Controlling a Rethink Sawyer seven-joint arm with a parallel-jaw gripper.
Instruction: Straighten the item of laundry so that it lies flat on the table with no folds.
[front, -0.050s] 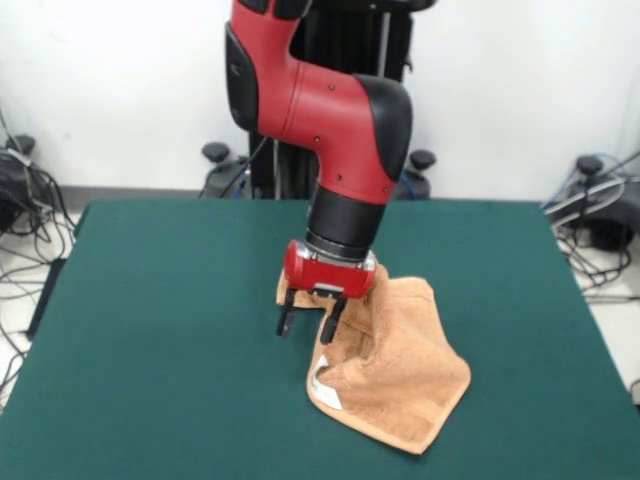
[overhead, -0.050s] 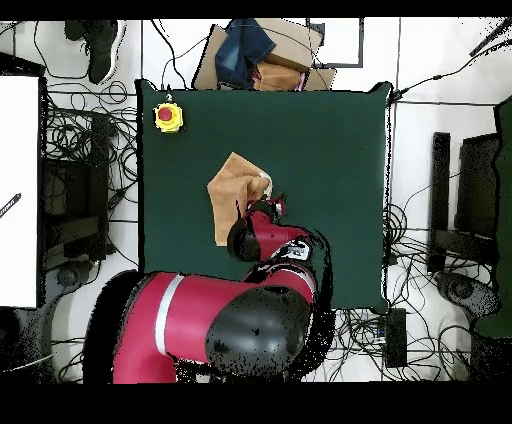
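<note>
- Lying crumpled on the table (front, -0.050s: 150, 330), the towel (front, -0.050s: 395, 375) sits right of centre in the front view; its nearest corner points toward the camera and a small white label (front, -0.050s: 322, 385) shows at the near left edge.
- Folds: the cloth rises from that near corner up toward the gripper, tented, not flat. Upper part doubled over itself.
- Gripper (front, -0.050s: 308, 318): two dark fingers spread apart, nothing between them. One fingertip (front, -0.050s: 331, 328) touches or just overlaps the towel's raised left edge; the other hangs over bare felt.
- Key relation: the towel lies to the picture-right of the fingers and nearer the camera, with its long axis running diagonally from gripper to near corner. Judgement: a pinch on the raised edge, then a pull away along that diagonal, would open the fold.
- Overhead view: towel (overhead, -0.050s: 235, 190) near table centre, arm covering its lower edge; a yellow box with a red button (overhead, -0.050s: 168, 117) stands well apart at a corner.
</note>
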